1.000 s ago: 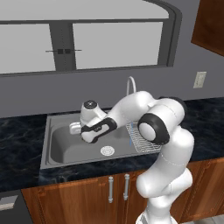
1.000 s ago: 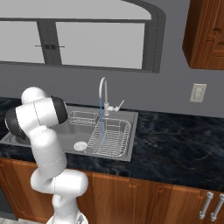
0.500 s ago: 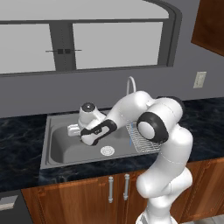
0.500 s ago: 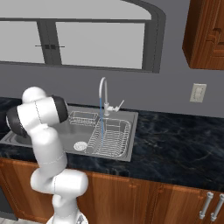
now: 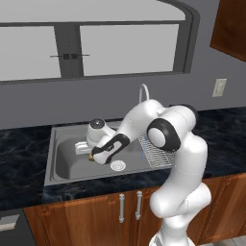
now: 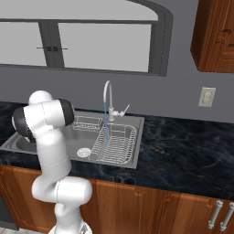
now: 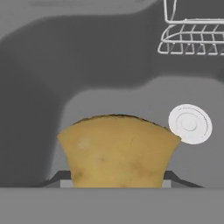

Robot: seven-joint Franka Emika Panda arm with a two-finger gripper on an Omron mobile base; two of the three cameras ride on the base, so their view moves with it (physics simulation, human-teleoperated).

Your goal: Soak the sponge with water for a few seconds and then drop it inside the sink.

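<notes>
Gripper (image 7: 118,183) clamps sponge (image 7: 119,151), long axis crosswise betw. fingers, over sink (image 7: 109,70) floor.

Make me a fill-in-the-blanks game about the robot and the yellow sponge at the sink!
1. The gripper is squeezing the yellow ____.
2. The sponge is held over the grey ____.
3. Water runs from the faucet down onto the wire dish ____.
4. In the hand view, the round white drain is on the sponge's ____ side.

Missing words: sponge; sink; rack; right
</notes>
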